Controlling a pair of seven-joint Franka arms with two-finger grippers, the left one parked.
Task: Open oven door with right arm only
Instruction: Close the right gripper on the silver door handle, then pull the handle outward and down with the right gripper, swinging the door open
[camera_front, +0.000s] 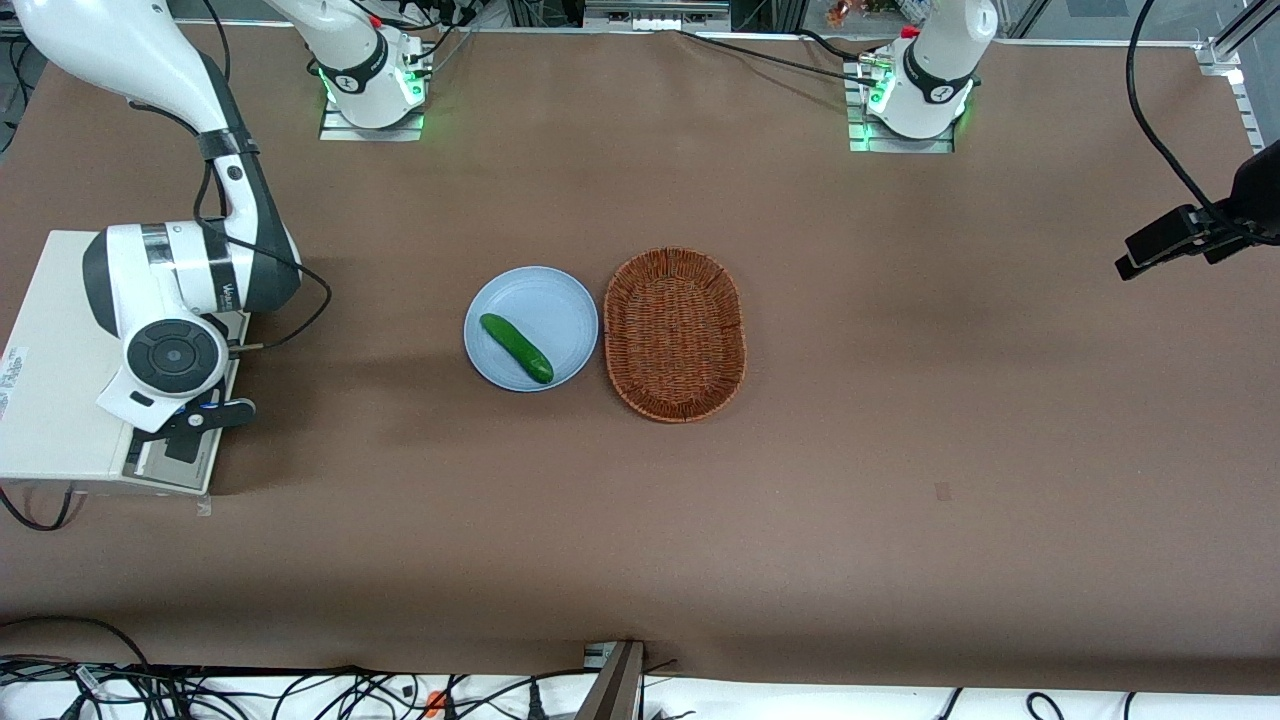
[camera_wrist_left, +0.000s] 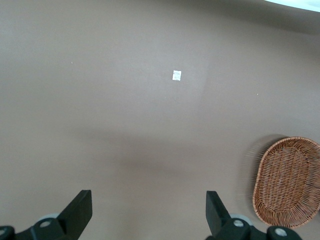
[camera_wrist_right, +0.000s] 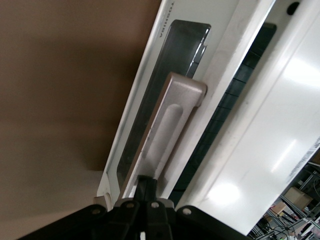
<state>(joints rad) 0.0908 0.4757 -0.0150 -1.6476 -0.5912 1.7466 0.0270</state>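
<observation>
The cream-white oven (camera_front: 50, 400) stands at the working arm's end of the table, and its top also shows in the right wrist view (camera_wrist_right: 272, 140). The right arm (camera_front: 165, 290) reaches over the oven's front edge. The oven door (camera_wrist_right: 167, 70) has a dark glass window and a silvery bar handle (camera_wrist_right: 172, 120). A dark gap runs between the door's top edge and the oven body. My gripper (camera_wrist_right: 148, 184) has its fingers pressed together, with the tips against one end of the handle. In the front view the gripper (camera_front: 205, 418) hangs just over the door's edge (camera_front: 175, 470).
A blue plate (camera_front: 570, 300) holding a green cucumber (camera_front: 516, 347) sits mid-table. A brown wicker basket (camera_front: 675, 335) is beside it, also in the left wrist view (camera_wrist_left: 287, 182). A black cable (camera_front: 300, 310) loops from the arm beside the oven.
</observation>
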